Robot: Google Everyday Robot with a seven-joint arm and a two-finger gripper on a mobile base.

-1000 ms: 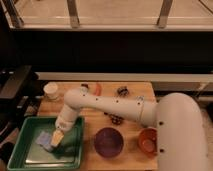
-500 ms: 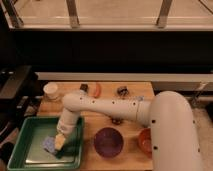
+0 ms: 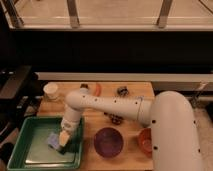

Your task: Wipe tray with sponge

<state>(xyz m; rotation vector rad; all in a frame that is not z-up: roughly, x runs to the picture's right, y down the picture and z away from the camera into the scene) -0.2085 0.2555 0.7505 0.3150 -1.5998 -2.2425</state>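
The green tray (image 3: 22, 155) lies at the table's front left corner. Inside it, near its right side, rests the light-blue sponge (image 3: 53, 140). My gripper (image 3: 64, 142) reaches down into the tray from the white arm and is shut on the sponge, which sticks out to its left and is pressed against the tray floor. The part of the sponge under the fingers is hidden.
A purple bowl (image 3: 109, 142) stands just right of the tray, with an orange bowl (image 3: 145, 140) beyond it. A white cup (image 3: 51, 91) sits at the back left. Small items lie at the table's back edge. My arm's bulky link fills the right side.
The sponge has slid a little to the right across the tray floor with the gripper on it. The arm's elbow has shifted slightly.
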